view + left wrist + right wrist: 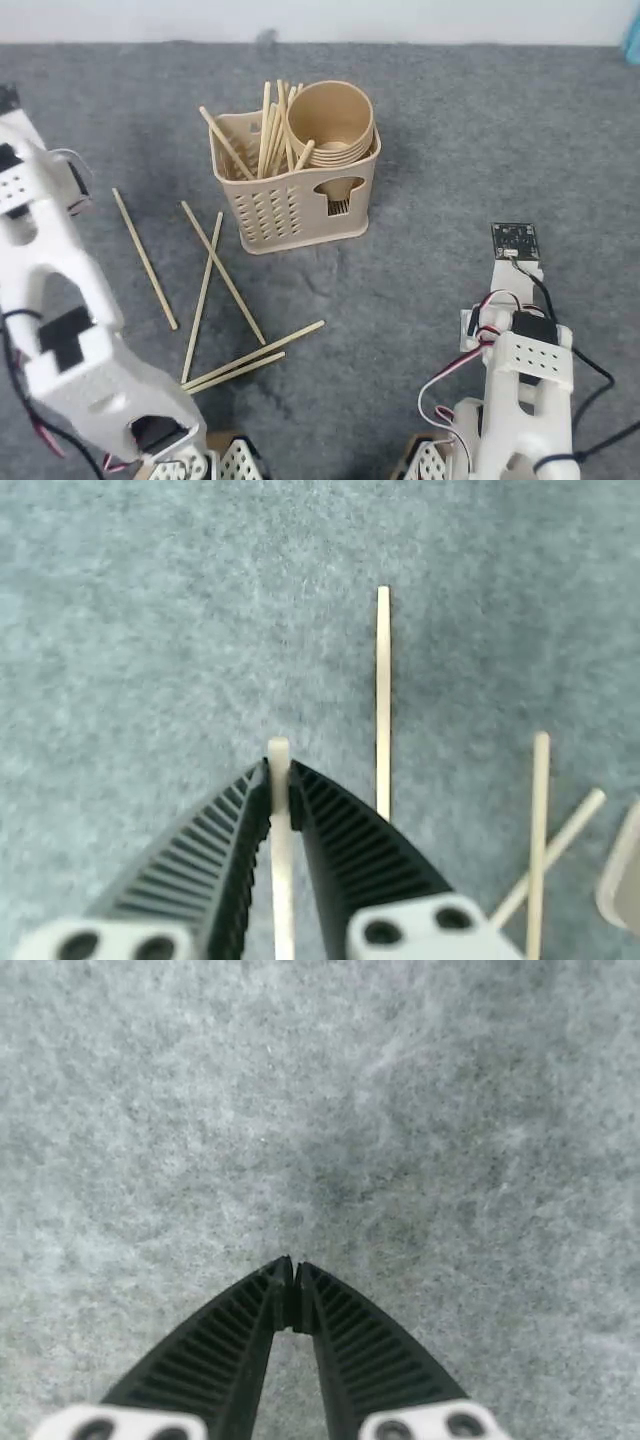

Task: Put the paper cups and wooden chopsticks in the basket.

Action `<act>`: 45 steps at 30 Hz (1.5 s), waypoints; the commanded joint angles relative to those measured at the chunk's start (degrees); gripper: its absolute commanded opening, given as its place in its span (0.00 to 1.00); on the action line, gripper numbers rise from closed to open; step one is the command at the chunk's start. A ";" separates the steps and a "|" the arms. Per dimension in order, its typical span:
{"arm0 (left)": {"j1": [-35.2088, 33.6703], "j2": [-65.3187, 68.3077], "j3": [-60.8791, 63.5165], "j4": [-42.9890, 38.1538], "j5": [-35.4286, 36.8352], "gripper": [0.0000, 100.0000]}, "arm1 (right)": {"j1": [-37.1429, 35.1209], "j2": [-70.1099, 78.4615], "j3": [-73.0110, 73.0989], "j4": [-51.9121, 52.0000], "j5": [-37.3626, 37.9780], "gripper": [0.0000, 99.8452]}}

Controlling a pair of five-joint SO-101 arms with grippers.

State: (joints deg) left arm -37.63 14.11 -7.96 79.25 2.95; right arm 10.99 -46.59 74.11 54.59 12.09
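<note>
One chopstick (278, 748) is clamped between the left pincer's (279, 767) jaws, its tip poking just past them. Just beside that pincer a second chopstick (383, 700) lies flat on the grey carpet (150, 600), parallel to the held one. Farther off on the same side two more sticks (540, 780) cross, and past them shows a corner of the basket (625, 870). From above, the basket (300, 215) stands upright between the two arms, holding bundled chopsticks (266, 125) and stacked paper cups (330, 120). The right pincer (295, 1265) has its jaws pressed together over the carpet, well apart from the basket.
</note>
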 commanded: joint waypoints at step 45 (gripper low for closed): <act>36.04 -59.16 42.24 -88.44 13.98 0.01 | -0.13 -1.27 -0.26 -0.40 0.88 0.01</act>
State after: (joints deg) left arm -2.29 -49.98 38.37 -10.42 16.13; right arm 10.99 -46.59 74.11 54.59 12.09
